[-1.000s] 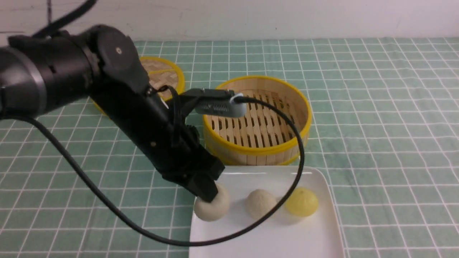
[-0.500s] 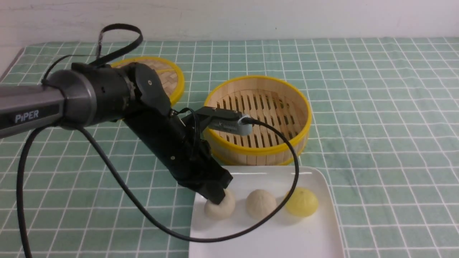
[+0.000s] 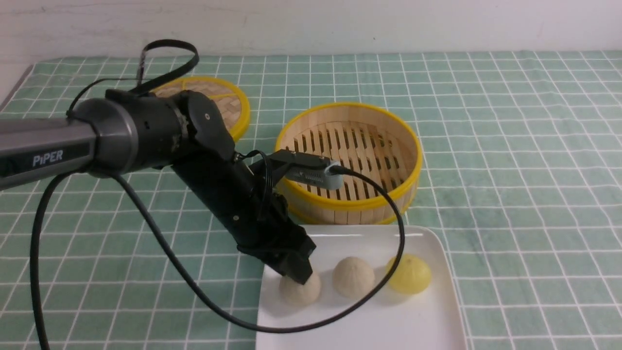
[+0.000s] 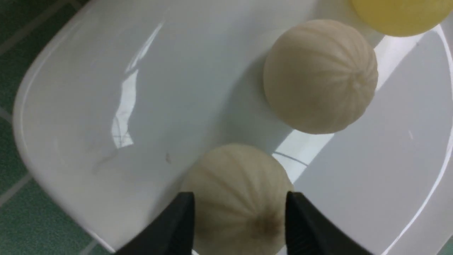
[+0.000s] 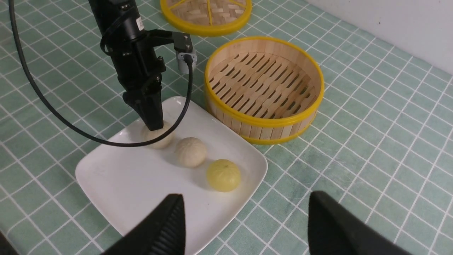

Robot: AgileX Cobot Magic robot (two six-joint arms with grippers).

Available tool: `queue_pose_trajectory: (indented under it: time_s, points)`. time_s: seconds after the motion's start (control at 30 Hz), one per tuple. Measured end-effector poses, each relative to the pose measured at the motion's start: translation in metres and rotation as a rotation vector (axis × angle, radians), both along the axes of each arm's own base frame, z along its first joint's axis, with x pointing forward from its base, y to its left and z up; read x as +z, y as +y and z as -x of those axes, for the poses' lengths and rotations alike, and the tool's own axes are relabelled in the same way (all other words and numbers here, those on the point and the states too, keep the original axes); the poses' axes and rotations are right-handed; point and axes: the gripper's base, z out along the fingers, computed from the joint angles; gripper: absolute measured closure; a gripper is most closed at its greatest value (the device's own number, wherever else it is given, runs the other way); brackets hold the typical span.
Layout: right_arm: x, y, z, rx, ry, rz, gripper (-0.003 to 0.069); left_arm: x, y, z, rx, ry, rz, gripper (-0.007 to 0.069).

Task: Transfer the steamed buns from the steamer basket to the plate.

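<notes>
Left claw [image 3: 297, 276] of mine straddles the leftmost pale bun [image 3: 302, 291], which rests on the white plate [image 3: 369, 325]. One finger stands at each side of it, and I cannot tell whether I am pinching it. In a row beside it sit the other pale bun [image 3: 353, 277] and the yellow bun [image 3: 409, 273]. Just behind the plate stands the basket [image 3: 347, 206]. My right claw [image 5: 244, 219] gapes wide.

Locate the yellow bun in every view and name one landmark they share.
Front view: yellow bun on the plate, right end of the row.
Left wrist view: yellow bun cropped at the frame edge, beyond the middle beige bun.
Right wrist view: yellow bun ending the row.
Shared landmark: the middle beige bun beside it.
</notes>
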Motion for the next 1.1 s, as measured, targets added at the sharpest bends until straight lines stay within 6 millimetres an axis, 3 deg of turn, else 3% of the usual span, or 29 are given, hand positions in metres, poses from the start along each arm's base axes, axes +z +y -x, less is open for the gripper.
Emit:
queue_pose_trajectory:
  time_s: [0.07,0.2,0.3,0.37,0.4,0.43,0.47,0.6,0.77,0.87,0.97,1.0,1.1]
  points:
    - [0.000,0.000,0.000,0.000,0.001,0.001,0.0195,0.003,-0.001,-0.002,0.007,-0.002,0.005,0.0173]
    - [0.000,0.000,0.000,0.000,0.001,0.001,0.0195,0.029,-0.004,-0.010,0.010,-0.082,0.040,0.0118]
    - [0.000,0.000,0.000,0.000,0.002,0.001,0.0195,0.058,-0.005,-0.014,0.011,-0.184,0.072,0.0116]
    - [0.000,-0.001,-0.001,-0.011,-0.006,0.012,0.0195,0.100,-0.004,-0.017,0.026,-0.328,0.110,0.0126]
    - [0.000,-0.001,-0.001,-0.012,-0.007,0.014,0.0195,0.100,-0.004,-0.017,0.026,-0.328,0.110,0.0127]
    - [0.000,-0.002,-0.001,-0.018,-0.014,0.016,0.0195,0.114,-0.002,-0.016,0.039,-0.375,0.123,0.0131]
    - [0.001,-0.003,-0.003,-0.035,-0.040,0.024,0.0195,0.139,0.002,-0.013,0.065,-0.464,0.140,0.0140]
    - [0.005,-0.007,-0.008,-0.079,-0.110,0.052,0.0195,0.195,0.018,0.005,0.117,-0.671,0.166,0.0152]
    - [0.010,-0.013,-0.005,-0.117,-0.186,0.059,0.0195,0.232,0.037,0.031,0.155,-0.802,0.156,0.0158]
    - [0.019,-0.025,0.017,-0.151,-0.331,0.017,0.0195,0.253,0.052,0.050,0.201,-0.874,0.129,0.0158]
    - [0.025,-0.044,0.055,-0.199,-0.500,-0.040,0.0194,0.262,0.062,0.060,0.241,-0.905,0.102,0.0158]
    - [0.025,-0.045,0.058,-0.201,-0.508,-0.043,0.0194,0.262,0.063,0.060,0.245,-0.907,0.097,0.0158]
    - [0.016,-0.065,0.103,-0.245,-0.598,-0.116,0.0194,0.265,0.067,0.062,0.272,-0.918,0.076,0.0158]
